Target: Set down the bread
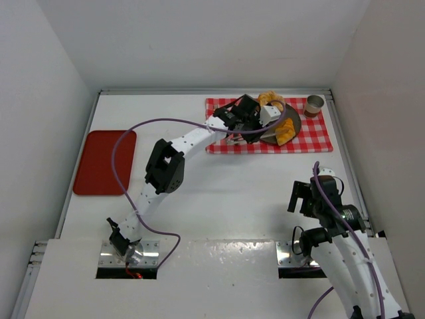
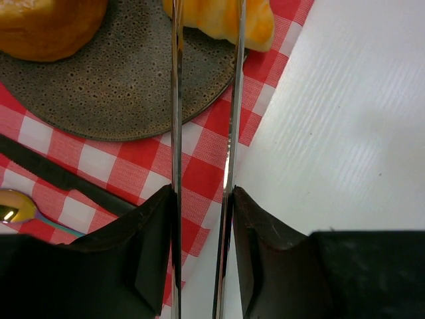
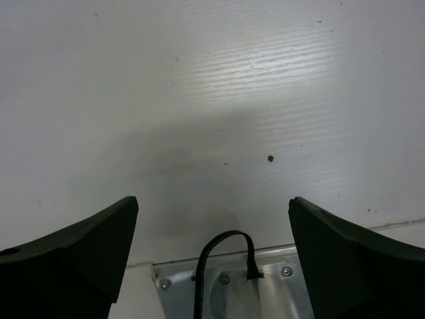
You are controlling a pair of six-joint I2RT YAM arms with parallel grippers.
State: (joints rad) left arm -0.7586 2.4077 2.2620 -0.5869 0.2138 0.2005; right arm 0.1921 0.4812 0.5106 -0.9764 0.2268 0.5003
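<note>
We see the left gripper (image 2: 202, 196) reaching over a red-and-white checked cloth (image 2: 199, 166) at the far side of the table (image 1: 265, 199). Its fingers (image 2: 156, 219) are drawn in narrow, pressing on a pair of metal tongs (image 2: 176, 119). The thin blades run forward to the croissant (image 2: 255, 20), which lies at the rim of a speckled dark plate (image 2: 133, 86), with one tip over the cloth. We cannot tell whether the blades pinch it. The bun (image 2: 46, 26) sits on the same plate. A gold spoon (image 2: 13, 209) lies on the cloth. The right gripper (image 3: 212, 206) hangs over bare table near its base, fingers spread wide and holding nothing.
</note>
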